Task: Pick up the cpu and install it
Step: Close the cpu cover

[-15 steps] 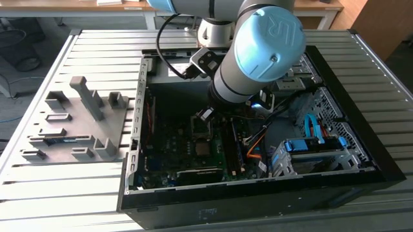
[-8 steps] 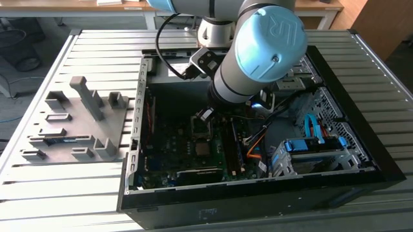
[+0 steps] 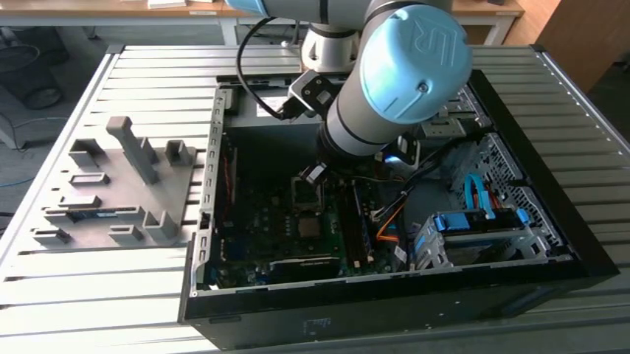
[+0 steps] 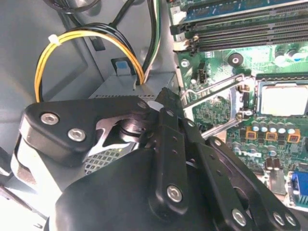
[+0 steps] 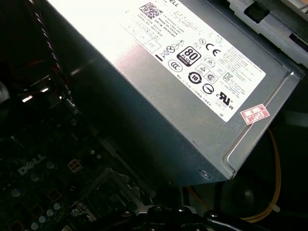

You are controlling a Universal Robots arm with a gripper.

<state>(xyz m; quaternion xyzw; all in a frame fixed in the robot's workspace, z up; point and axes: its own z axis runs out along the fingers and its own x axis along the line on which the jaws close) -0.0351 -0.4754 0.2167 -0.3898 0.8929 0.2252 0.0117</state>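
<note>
i'm reaching down into the open computer case [image 3: 394, 313] that stands on the slatted bench [image 3: 99, 295]. my fingers [image 4: 166, 100] hang low over the green motherboard [image 4: 216, 120]. their black links crowd the front of the second wrist view, and they are fully shut with nothing between them.

the cpu [image 4: 284, 100], with its pale silver top, lies flat in its socket [image 4: 260, 103] on the board, apart from me. the metal retaining frame [image 4: 211, 103] is swung open just beside it, between the cpu and my tips. in the exterior view the cpu [image 3: 308, 226] sits near the middle of the board, just past that raised frame.

the grey power supply box [image 5: 192, 96] is close by, with yellow and black cables [image 4: 72, 38] leaving its end. the memory slots [image 4: 240, 26] run along the board beyond the socket. a grey fixture tray [image 3: 118, 184] rests on the bench at the exterior view's left of the case.
</note>
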